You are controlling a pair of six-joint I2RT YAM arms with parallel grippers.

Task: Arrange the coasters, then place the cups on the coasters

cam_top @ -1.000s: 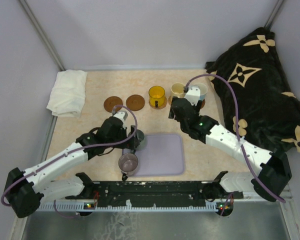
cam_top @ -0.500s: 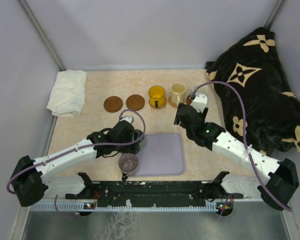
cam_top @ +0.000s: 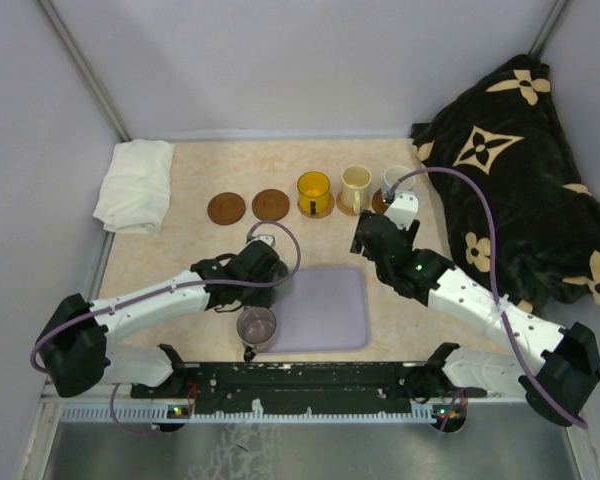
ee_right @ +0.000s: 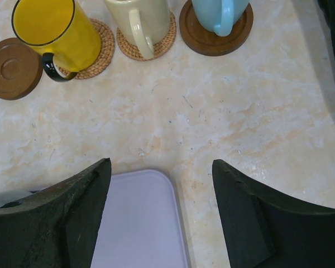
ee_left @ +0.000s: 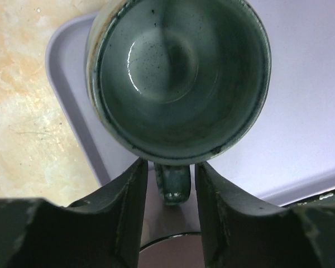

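The grey-green cup [ee_left: 178, 78] stands upright on the left part of the lavender tray [ee_left: 301, 111]. My left gripper [ee_left: 172, 164] straddles its handle, and a thin strip of tray shows on each side of it, so whether the fingers press on it is unclear. The mauve cup [cam_top: 257, 325] stands just in front. The yellow cup [ee_right: 50, 28], cream cup [ee_right: 142, 19] and blue cup [ee_right: 220, 11] each stand on a coaster. Two bare brown coasters [cam_top: 226, 208] [cam_top: 271, 204] lie to their left. My right gripper [ee_right: 161, 164] hangs open and empty above the tray's far right corner.
A folded white towel [cam_top: 135, 185] lies at the back left. A black blanket with cream flowers [cam_top: 520, 180] fills the back right. Grey walls close in the table on three sides. The tray [cam_top: 330, 305] lies between the two arms.
My left gripper has moved onto the grey-green cup and narrowed its jaws around the handle. My right arm has drawn back from the blue cup toward the tray.
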